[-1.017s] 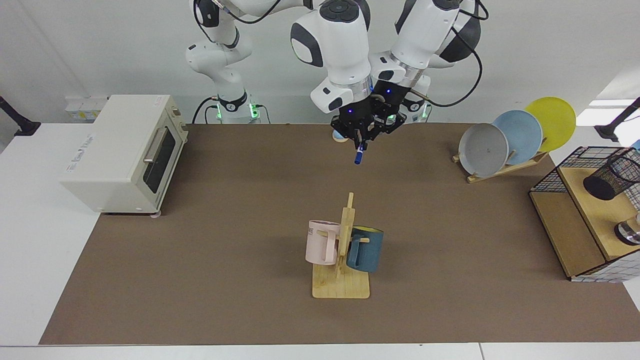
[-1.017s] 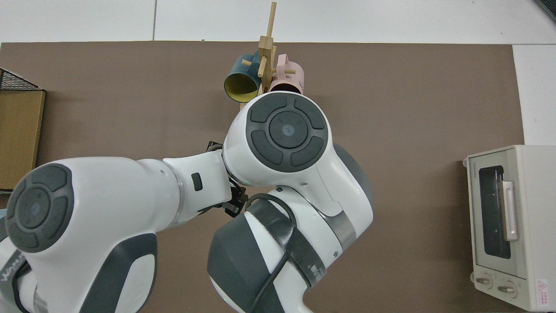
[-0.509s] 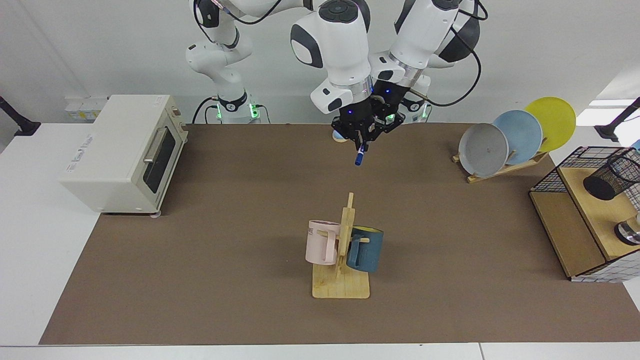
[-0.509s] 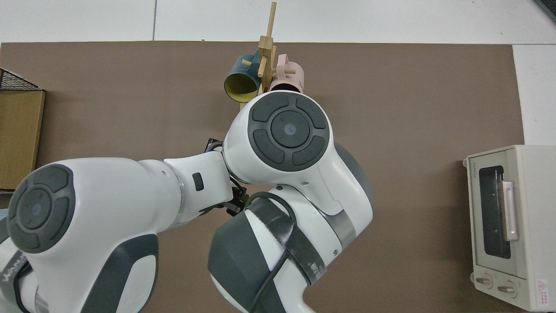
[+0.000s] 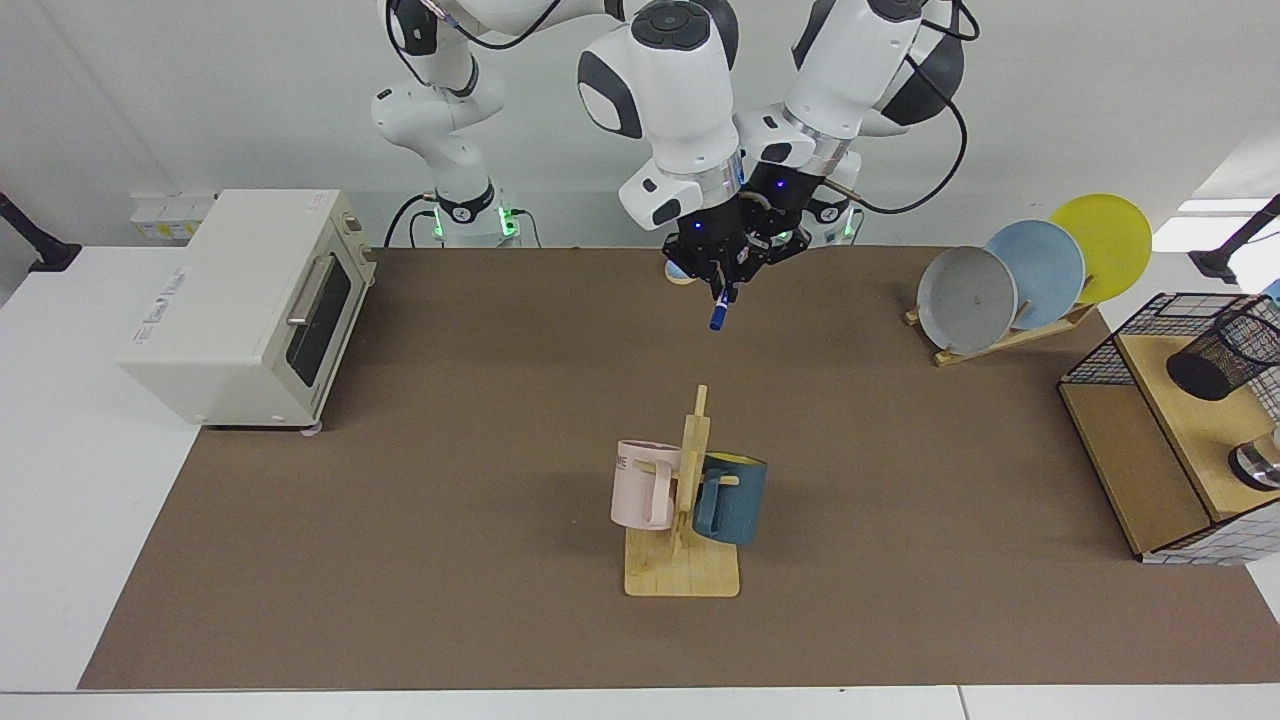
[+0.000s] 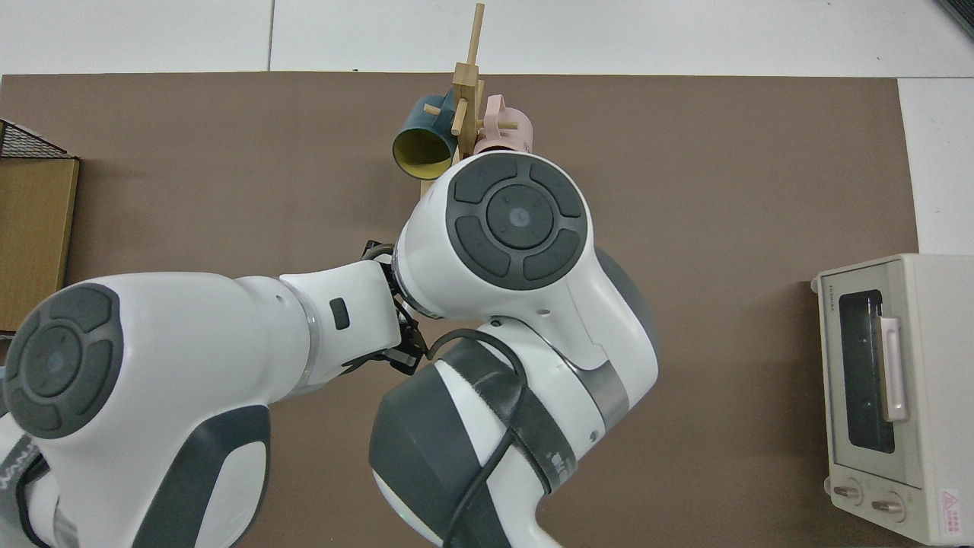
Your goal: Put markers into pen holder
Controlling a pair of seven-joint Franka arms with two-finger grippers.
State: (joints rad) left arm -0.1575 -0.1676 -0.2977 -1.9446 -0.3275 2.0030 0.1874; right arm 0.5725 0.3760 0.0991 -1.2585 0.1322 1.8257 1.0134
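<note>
Brown bench mat (image 5: 450, 450): right gripper (image 5: 722, 290) grasps the marker (image 5: 718, 312) aloft near the rear edge, beside the left gripper (image 5: 775, 250). Pen holder (image 5: 1222, 350) at one end, unfilled. Transfer pending.

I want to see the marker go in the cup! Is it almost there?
Not yet. Done: the marker is off the table, hanging from the right end effector, with the left end effector close beside. Left: carrying it to the distant pen holder and dropping it in.
</note>
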